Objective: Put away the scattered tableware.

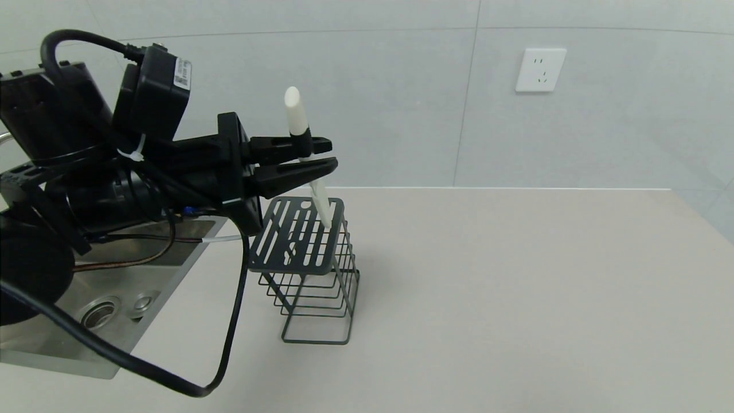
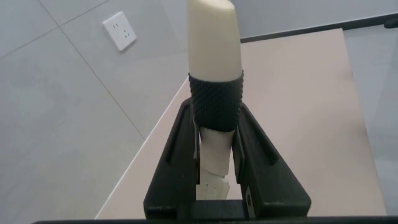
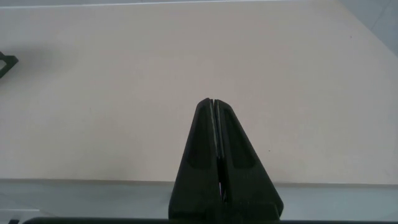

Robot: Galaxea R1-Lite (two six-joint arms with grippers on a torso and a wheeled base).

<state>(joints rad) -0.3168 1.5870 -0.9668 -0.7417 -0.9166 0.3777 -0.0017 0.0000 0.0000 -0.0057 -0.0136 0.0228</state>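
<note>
Firmly clamped on a white utensil (image 1: 293,112), the left pincer (image 1: 331,154) hangs over the wire rack (image 1: 298,235) beside the sink (image 1: 166,269) at the counter's (image 1: 516,287) left edge. The right pincer (image 3: 214,109) is pressed closed on nothing.

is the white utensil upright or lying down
Nearly upright, slightly tilted: left gripper clamps the white utensil, rounded end up, lower tip at top of the wire rack.

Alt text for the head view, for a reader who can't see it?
The left gripper holds a white utensil nearly upright, its lower end at the slotted top of a dark wire rack on a beige counter. A steel sink lies beside the rack.
</note>
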